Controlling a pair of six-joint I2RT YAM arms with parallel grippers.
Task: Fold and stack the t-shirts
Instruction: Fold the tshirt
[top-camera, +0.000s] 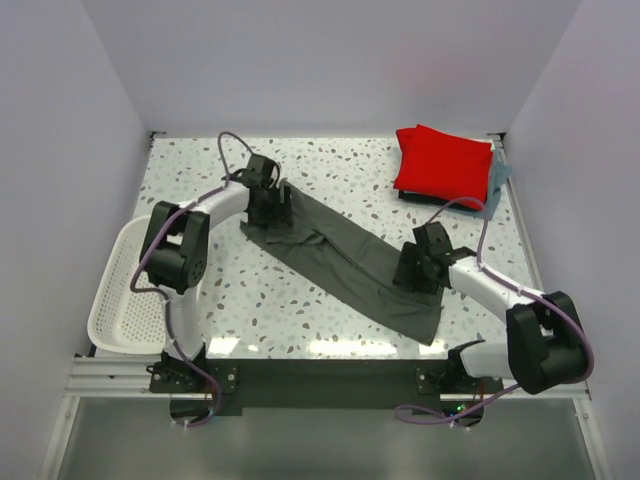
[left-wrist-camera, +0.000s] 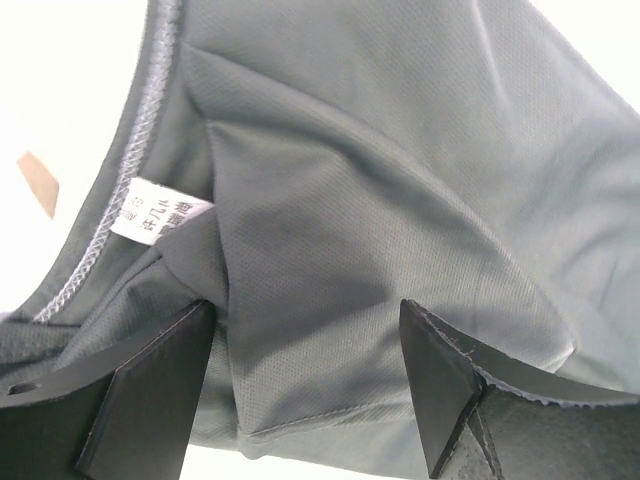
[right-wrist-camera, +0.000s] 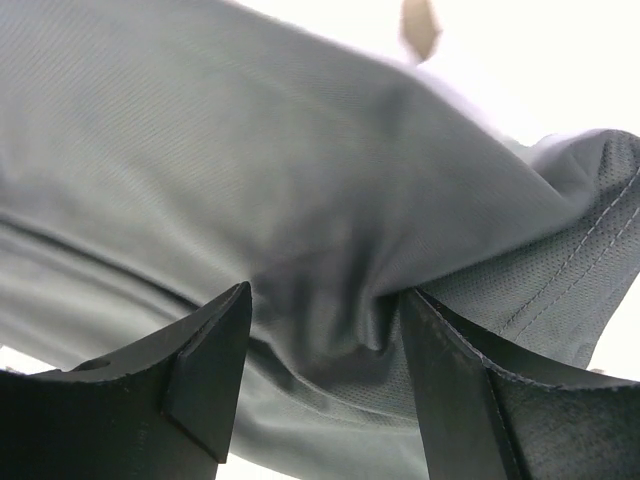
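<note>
The dark grey t-shirt (top-camera: 340, 262) lies in a long diagonal band across the table, from back left to front right. My left gripper (top-camera: 268, 205) is down on its back-left end; in the left wrist view the left gripper (left-wrist-camera: 308, 310) stands open, with a hemmed fold of grey cloth (left-wrist-camera: 330, 250) and a white label (left-wrist-camera: 160, 212) between and beyond its fingers. My right gripper (top-camera: 415, 268) is down on the shirt's right edge; in the right wrist view it (right-wrist-camera: 325, 293) is open with bunched grey cloth (right-wrist-camera: 330, 230) between its fingers. The red t-shirt (top-camera: 440, 158) lies folded on the light blue-grey one (top-camera: 498, 180) at back right.
A white mesh basket (top-camera: 120, 300) sits at the table's left edge beside the left arm. White walls close in the table on the left, back and right. The speckled tabletop (top-camera: 270, 310) shows bare in front of the shirt.
</note>
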